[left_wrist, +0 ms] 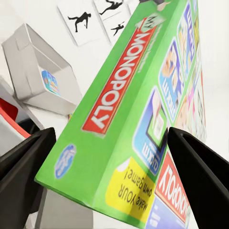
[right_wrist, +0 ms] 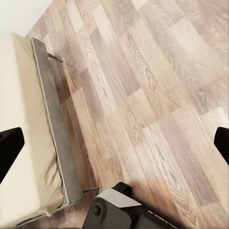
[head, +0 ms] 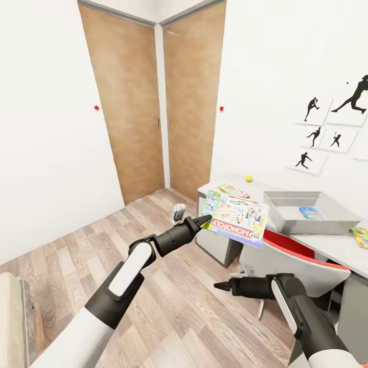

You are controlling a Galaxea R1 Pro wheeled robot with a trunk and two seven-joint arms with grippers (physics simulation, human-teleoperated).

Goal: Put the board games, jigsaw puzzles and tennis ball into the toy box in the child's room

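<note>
My left gripper (head: 204,221) is shut on the edge of the white-green Monopoly board game (head: 237,221), which it holds in the air before the near end of the table (head: 337,246). In the left wrist view the box (left_wrist: 133,119) sits between both fingers (left_wrist: 24,164). The pale grey toy box (head: 306,212) stands on the table with a blue board game (head: 311,212) inside. To the left of it lie a small yellow tennis ball (head: 249,179) and a flat colourful box (head: 232,190). A jigsaw puzzle (head: 360,236) lies at the table's right. My right gripper (head: 221,286) hangs open and empty over the floor.
A red and white chair (head: 299,258) stands against the table below the toy box. Two wooden doors (head: 128,102) meet in the far corner. A small grey object (head: 179,212) sits on my left wrist. The bed (right_wrist: 24,143) lies behind me to the left.
</note>
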